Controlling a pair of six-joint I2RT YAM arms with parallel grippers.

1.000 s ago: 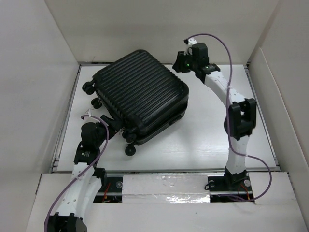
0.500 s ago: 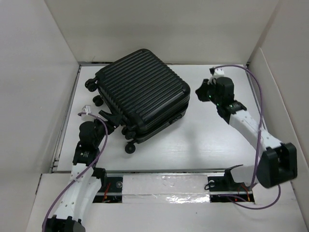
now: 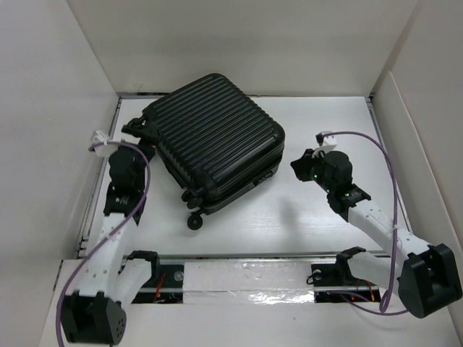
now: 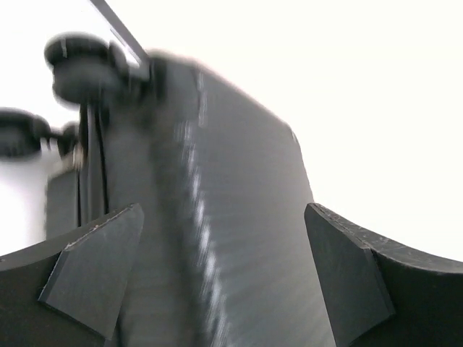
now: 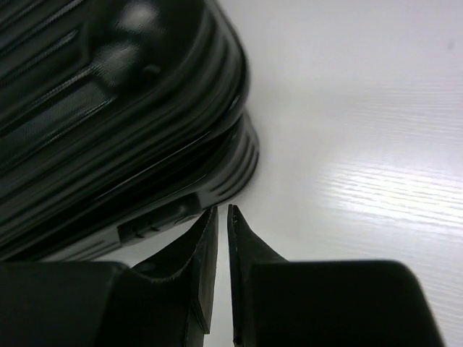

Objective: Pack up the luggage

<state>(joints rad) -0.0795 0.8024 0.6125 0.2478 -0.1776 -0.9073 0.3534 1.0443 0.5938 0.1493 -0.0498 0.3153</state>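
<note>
The luggage (image 3: 213, 137), a black ribbed hard-shell case, lies closed on the white table (image 3: 304, 217), its caster wheels (image 3: 194, 223) sticking out on the left and near sides. My left gripper (image 3: 143, 143) is at the case's left side by the wheels, open wide. In the left wrist view the luggage (image 4: 217, 217) fills the space between the spread fingers of the left gripper (image 4: 222, 217), blurred, with a wheel (image 4: 79, 61) above. My right gripper (image 3: 298, 165) hovers just right of the case. In its own view the right gripper (image 5: 223, 210) is shut with nothing in it, beside the luggage (image 5: 108, 108).
White walls (image 3: 65, 108) box the table in on the left, back and right. A rail with silver tape (image 3: 246, 278) runs along the near edge between the arm bases. Purple cables (image 3: 383, 155) loop off both arms.
The left arm swung from the case's near-left corner up to its left side and its jaws opened wide. The right arm drew back from the far right corner and its jaws closed.
</note>
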